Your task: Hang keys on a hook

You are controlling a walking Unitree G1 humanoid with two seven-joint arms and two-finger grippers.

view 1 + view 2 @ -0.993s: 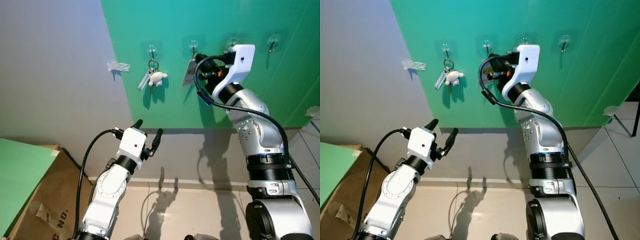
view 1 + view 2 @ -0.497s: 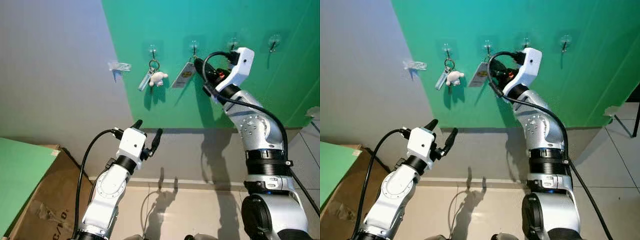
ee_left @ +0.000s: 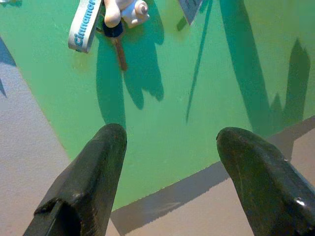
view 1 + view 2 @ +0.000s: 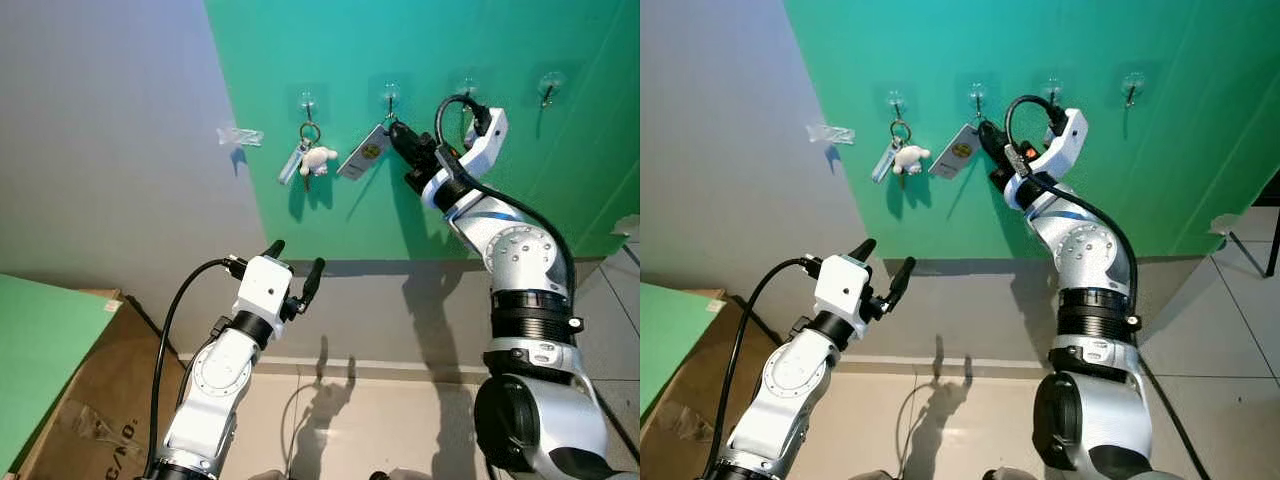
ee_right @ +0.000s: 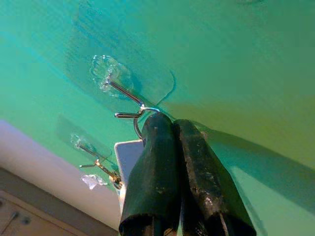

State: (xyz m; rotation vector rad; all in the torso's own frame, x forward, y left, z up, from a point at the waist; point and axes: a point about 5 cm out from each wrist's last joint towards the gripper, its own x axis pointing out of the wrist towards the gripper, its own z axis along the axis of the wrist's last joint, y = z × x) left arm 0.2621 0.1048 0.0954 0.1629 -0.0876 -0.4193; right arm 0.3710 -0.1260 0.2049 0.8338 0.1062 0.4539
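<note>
My right fingers point(image 5: 177, 130) are pinched together on the key ring point(image 5: 138, 129), right at the hook point(image 5: 123, 94) on the green wall point(image 4: 330, 60). The ring looks thin, stiff and slippery, and I judge it light, so the ring is the place to hold, leaving the white tag point(image 4: 362, 157) free to swing. That tag hangs at seven o'clock from the hook, tilted. At nine o'clock from it, another set point(image 4: 308, 155) with a white plush charm hangs on its own hook. My left fingers point(image 4: 296, 262) rest spread apart, low, holding nothing.
</note>
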